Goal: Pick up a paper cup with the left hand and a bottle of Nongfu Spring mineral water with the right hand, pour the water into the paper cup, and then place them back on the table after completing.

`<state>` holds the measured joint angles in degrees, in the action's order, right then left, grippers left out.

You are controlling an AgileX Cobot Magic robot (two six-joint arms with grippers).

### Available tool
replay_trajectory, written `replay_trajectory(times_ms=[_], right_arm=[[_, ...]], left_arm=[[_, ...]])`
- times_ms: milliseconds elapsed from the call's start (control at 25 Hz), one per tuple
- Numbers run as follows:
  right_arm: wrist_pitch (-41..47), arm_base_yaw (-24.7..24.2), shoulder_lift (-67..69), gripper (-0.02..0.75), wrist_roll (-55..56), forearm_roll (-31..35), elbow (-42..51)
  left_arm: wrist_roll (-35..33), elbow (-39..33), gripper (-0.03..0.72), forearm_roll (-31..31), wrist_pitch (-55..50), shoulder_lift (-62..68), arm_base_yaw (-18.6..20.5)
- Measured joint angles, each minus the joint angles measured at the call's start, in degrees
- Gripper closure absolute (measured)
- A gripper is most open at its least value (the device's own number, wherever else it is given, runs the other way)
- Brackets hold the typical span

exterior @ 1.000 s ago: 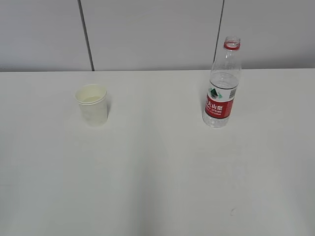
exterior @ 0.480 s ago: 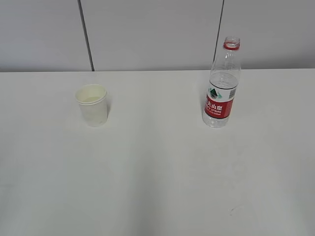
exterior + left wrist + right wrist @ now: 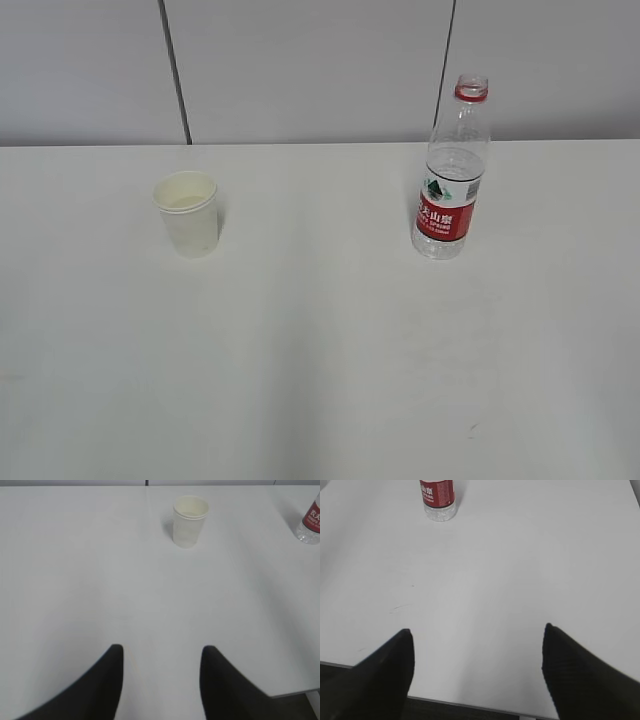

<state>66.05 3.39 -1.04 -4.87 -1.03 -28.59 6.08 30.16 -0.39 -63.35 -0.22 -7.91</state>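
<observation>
Two objects stand upright on the white table (image 3: 320, 360), well apart: paper cup (image 3: 187, 213) and uncapped Nongfu Spring bottle (image 3: 452, 170) with red label, water reaching just above the label. Left hand (image 3: 161, 652): fingers partly open, nothing between them; cup (image 3: 189, 520) lies far ahead of the claw, slightly to its right, no contact. Right hand (image 3: 477, 632): fingers spread wide, holding nothing; bottle base (image 3: 438, 499) far ahead, offset to the claw's left. Both claws hang near the table's near edge.
</observation>
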Motion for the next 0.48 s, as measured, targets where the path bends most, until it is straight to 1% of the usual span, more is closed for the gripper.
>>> replay_trajectory(times_ms=[480], right_arm=[[-0.1,0.0,0.0,0.150,0.0,0.0,0.0]], left_arm=[[0.0,0.0,0.398,0.0,0.0,0.0,0.0]])
